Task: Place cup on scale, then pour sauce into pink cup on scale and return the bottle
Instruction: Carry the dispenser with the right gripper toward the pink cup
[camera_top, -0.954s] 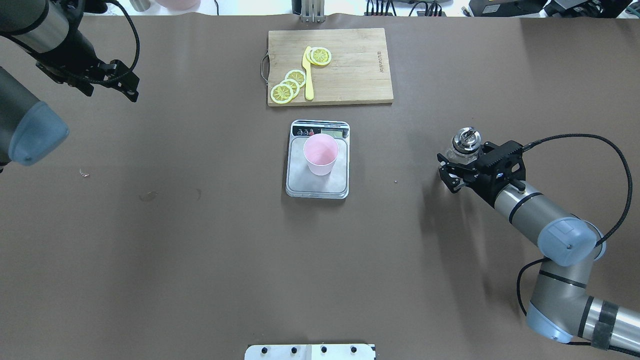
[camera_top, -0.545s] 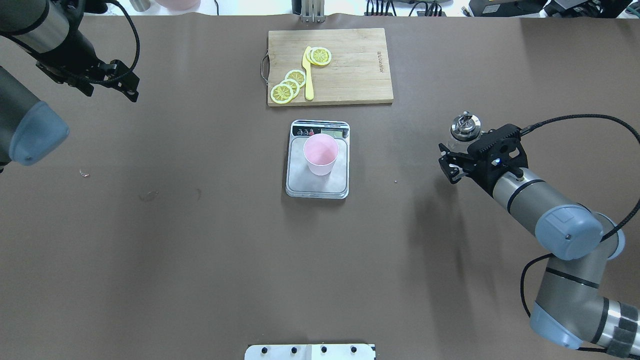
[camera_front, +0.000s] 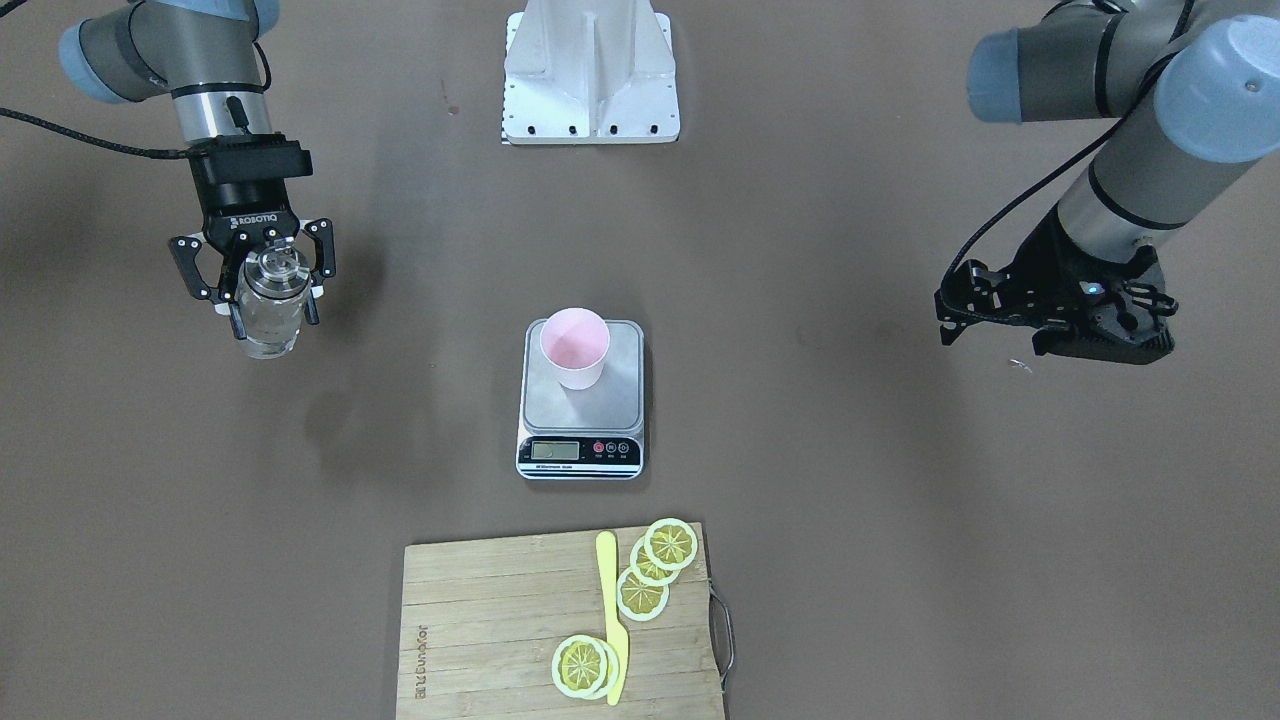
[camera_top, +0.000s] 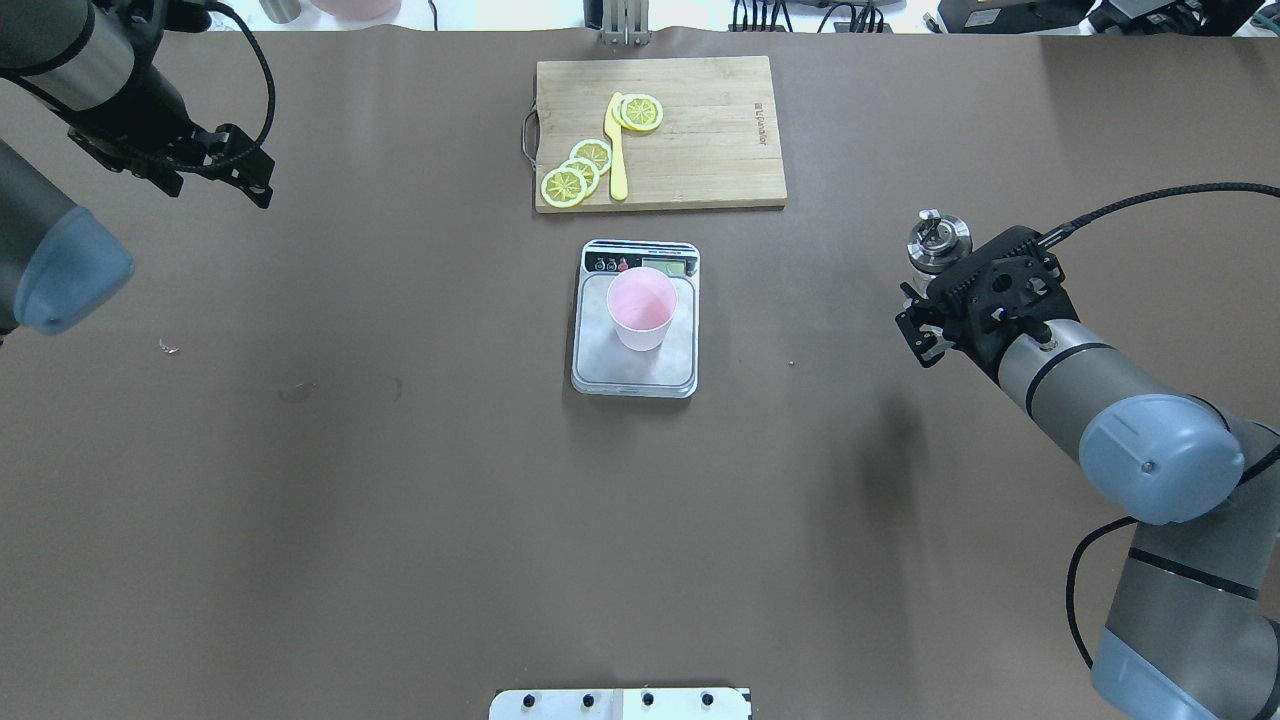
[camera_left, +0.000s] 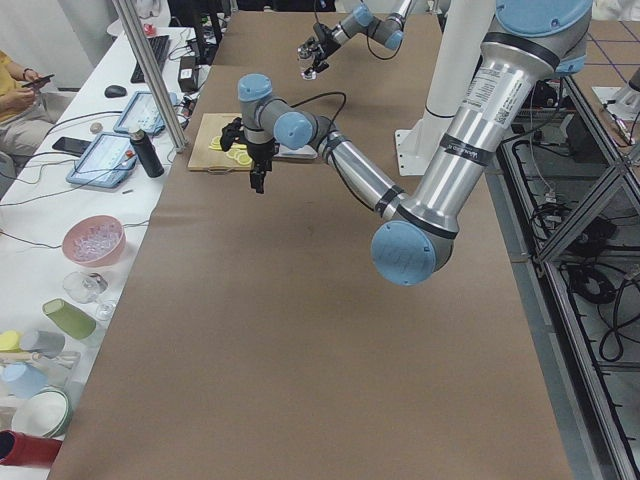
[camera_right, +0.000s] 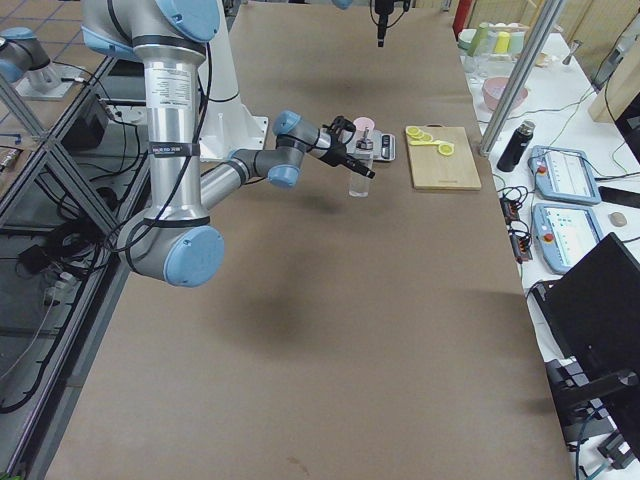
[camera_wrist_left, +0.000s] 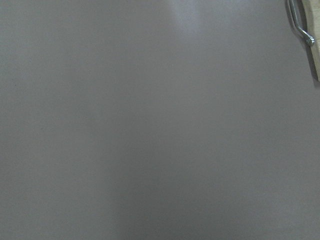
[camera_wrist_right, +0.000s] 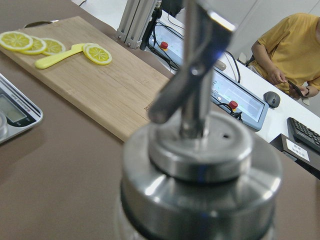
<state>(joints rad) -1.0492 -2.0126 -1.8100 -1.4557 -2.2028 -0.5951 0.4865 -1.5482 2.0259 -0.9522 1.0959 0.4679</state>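
Gripping the bottle (camera_front: 268, 305) by its glass body, the right end effector (camera_front: 272, 318) held it upright above the bench (camera_front: 850, 520), well off to the side of the scale (camera_front: 622, 392), where the pink cup (camera_front: 573, 347) already stood on the platform. Good pouring, by my read, called for carrying it level until the spout (camera_wrist_right: 186, 75) hung over the cup's mouth, then tipping slowly so the clear sauce (camera_front: 266, 342) didn't overshoot. The left end effector (camera_top: 258, 180) idled far off, open and empty.

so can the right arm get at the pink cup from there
Probably yes: nothing stands between the right gripper, holding the bottle, and the cup, open on the scale.
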